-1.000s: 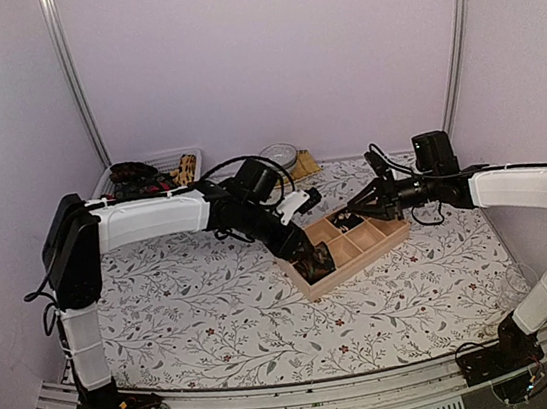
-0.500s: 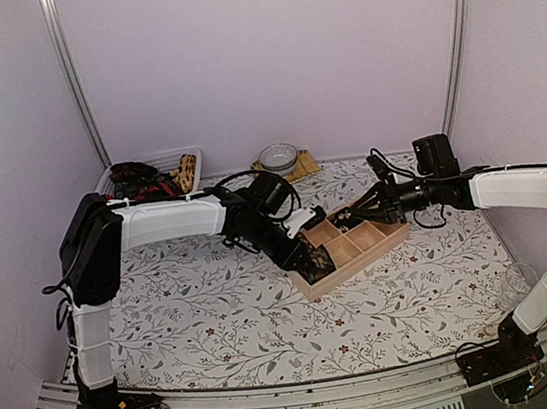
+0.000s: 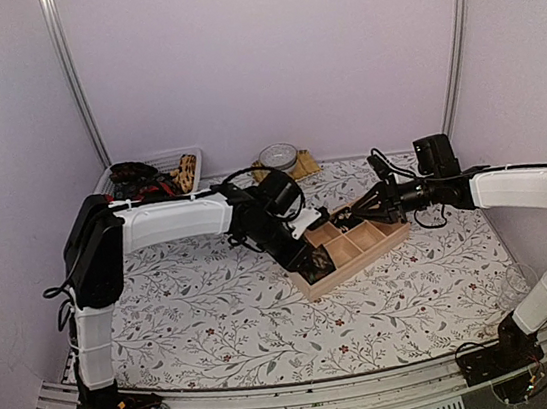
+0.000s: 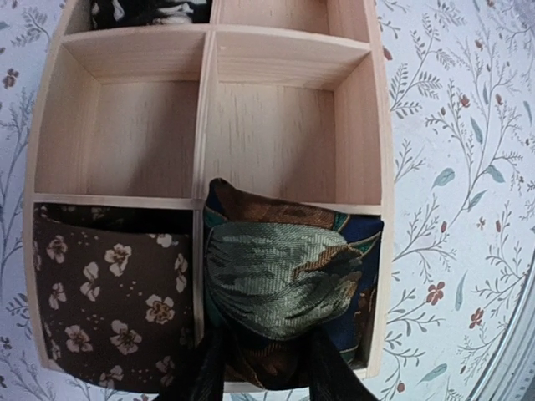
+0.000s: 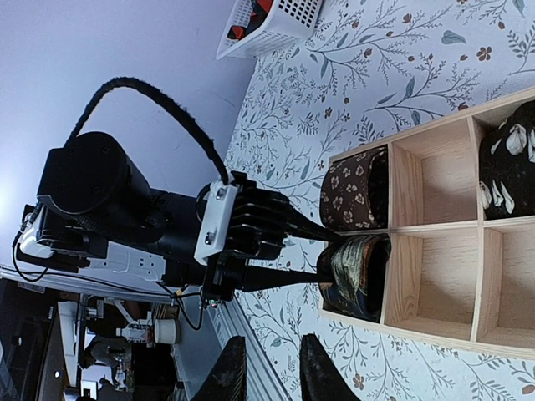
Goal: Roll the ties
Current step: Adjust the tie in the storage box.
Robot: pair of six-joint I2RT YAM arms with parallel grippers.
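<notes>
Here's the green rolled tie [image 4: 284,271], a fat paisley bundle wedged into a corner compartment at one end of the wooden box [image 4: 378,167], its top bulging up above the dividers. The left hand [image 4: 263,355] is right on it, both dark fingers pressed against the near end of the roll with fabric caught between them, so that hand is closed on the tie. Next door, touching the shared divider, sits the brown floral tie [image 4: 113,296], rolled and filling its own compartment. The two middle compartments show bare wood, and at the far end a black-and-white patterned tie [image 4: 150,10] peeks in at the frame's edge. Over to the other arm: the right hand [image 5: 269,347] hovers above the far end of the box, its fingers a narrow gap apart with nothing between them. The box lies at an angle on the flower-printed desk [image 3: 197,315], between the two arms. Back in the left corner a white basket [image 3: 161,156] holds a heap of loose ties [image 3: 139,177], and a bowl [image 3: 277,156] stands near the back wall.
</notes>
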